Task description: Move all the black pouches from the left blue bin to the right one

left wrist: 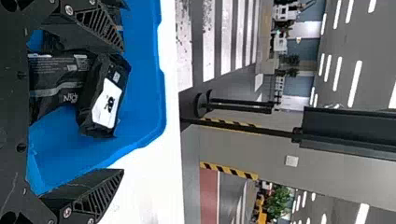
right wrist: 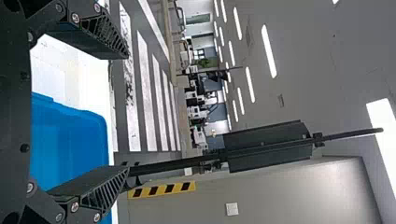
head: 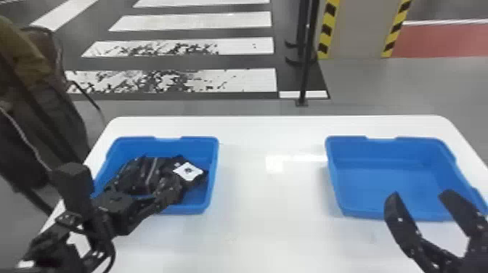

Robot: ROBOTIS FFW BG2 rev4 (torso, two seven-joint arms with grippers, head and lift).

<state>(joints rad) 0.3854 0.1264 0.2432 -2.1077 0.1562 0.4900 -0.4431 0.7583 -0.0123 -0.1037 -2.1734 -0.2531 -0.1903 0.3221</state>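
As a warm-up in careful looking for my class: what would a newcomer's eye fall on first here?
Probably the two bright blue bins, the left bin and the right bin, standing apart on a white table. Next, the black pouches in the left bin, one showing a white label. Then the open right gripper by the right bin's near side.

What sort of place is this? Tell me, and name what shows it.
Probably an indoor hall laid out like a street, perhaps a test area: it has a crosswalk, a pillar with yellow and black edges, and strip lights overhead.
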